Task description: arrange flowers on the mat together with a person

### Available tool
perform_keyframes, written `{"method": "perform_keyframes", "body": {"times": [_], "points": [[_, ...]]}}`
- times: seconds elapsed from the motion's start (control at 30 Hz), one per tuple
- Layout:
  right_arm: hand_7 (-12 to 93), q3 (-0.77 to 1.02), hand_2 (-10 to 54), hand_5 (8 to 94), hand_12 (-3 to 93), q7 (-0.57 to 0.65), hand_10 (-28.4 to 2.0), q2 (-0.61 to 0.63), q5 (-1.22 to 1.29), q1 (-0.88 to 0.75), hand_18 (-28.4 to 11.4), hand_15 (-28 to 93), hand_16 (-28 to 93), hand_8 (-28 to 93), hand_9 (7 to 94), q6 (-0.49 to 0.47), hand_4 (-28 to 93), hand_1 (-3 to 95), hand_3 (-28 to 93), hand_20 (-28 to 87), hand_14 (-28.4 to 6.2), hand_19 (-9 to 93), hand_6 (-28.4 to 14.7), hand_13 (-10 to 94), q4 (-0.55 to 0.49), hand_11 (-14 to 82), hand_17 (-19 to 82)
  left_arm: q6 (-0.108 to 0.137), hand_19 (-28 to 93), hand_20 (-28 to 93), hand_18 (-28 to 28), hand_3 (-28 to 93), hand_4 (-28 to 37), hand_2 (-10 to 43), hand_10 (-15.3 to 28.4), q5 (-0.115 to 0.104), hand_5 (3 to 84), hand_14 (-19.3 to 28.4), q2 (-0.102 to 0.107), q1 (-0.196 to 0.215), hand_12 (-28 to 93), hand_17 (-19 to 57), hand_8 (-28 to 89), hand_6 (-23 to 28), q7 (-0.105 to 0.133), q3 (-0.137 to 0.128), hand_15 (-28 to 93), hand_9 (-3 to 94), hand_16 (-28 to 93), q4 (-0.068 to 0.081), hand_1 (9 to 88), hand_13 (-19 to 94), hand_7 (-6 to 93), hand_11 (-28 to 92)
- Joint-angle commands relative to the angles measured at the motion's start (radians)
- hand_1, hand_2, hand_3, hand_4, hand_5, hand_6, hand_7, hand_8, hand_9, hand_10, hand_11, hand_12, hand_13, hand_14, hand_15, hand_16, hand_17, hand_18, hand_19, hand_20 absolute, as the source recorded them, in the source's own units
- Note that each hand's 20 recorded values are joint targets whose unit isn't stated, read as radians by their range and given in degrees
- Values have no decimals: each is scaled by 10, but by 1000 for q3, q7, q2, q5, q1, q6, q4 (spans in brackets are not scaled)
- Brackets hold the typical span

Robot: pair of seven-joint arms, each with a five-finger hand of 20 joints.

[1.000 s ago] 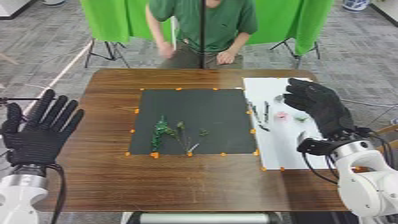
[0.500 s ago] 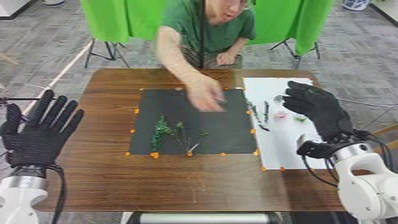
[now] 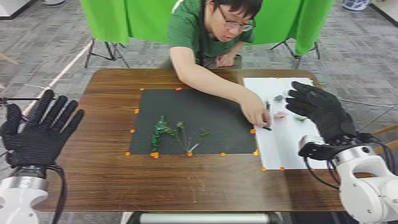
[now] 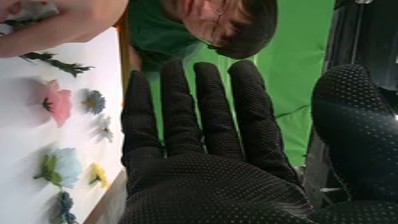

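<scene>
The person's hand (image 3: 256,116) has swung right to the white sheet (image 3: 282,150), the robot's left hand (image 3: 35,145) and right hand (image 3: 325,114) keeping fingers straight, apart.

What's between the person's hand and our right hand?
In the head view, a pink flower and, nearer the right hand, a small greenish one lie between it and the person's hand, on the white sheet.
</scene>
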Motion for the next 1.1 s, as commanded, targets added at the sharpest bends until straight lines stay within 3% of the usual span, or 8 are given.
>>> {"method": "perform_keyframes", "body": {"times": [0.03,0.23,0.4,0.47,0.53,0.63,0.87,1.1], "points": [[162,17,66,427,149,-11,-121,2,4,-25,-169,180,173,-126,442,13,-228,203,830,126,-119,368,-18,352,-11,62,123,-14,262,118,124,685,-283,86,142,8,394,146,-11,17,94,-26,-73,57,-3,-1,228,364,-46,-9,228,268,44,136],[165,32,66,430,149,9,-121,-3,29,-19,-170,181,173,-127,442,-18,-230,204,829,124,-120,368,-17,351,-7,62,122,-22,263,118,124,683,-283,86,142,14,393,147,-14,20,94,-26,-73,57,-5,0,229,364,-46,-10,230,268,44,136],[163,52,65,437,148,43,-123,-25,43,7,-169,178,172,-127,439,-68,-230,204,825,122,-120,363,-17,349,11,59,121,-1,262,117,124,681,-283,86,141,11,393,148,-17,22,93,-25,-73,57,-23,4,229,364,-46,-5,233,267,44,135],[160,50,64,437,147,58,-122,-25,60,11,-169,173,171,-127,435,-65,-230,203,823,121,-120,361,-18,345,17,55,120,9,262,117,124,679,-283,87,142,15,393,148,-7,22,93,-26,-73,57,-39,4,228,364,-46,-2,233,267,44,135],[157,49,65,434,147,73,-123,-25,67,13,-169,170,172,-126,431,-75,-230,202,820,120,-121,358,-18,342,25,52,118,9,264,118,125,678,-283,90,143,20,394,149,16,19,93,-27,-73,58,-52,7,228,364,-45,7,235,266,43,135],[151,40,65,424,149,82,-123,-28,75,19,-168,164,173,-123,422,-74,-229,200,816,120,-123,357,-21,334,27,50,116,18,266,118,125,680,-283,92,143,15,394,150,40,14,93,-28,-73,59,-58,11,229,363,-45,13,233,265,43,136],[146,28,65,418,151,82,-123,-35,68,27,-169,158,179,-117,416,-77,-227,199,817,121,-122,357,-22,329,27,48,113,7,266,117,125,679,-283,94,143,26,394,150,49,-28,93,-28,-73,60,-51,22,230,361,-46,21,236,263,42,136],[146,25,65,417,152,76,-123,-40,63,20,-169,156,183,-116,416,-75,-226,201,815,121,-122,357,-23,330,26,47,113,-8,268,117,125,678,-283,95,143,37,394,150,39,-37,93,-28,-73,60,-44,21,232,362,-46,9,237,264,43,138]]}}
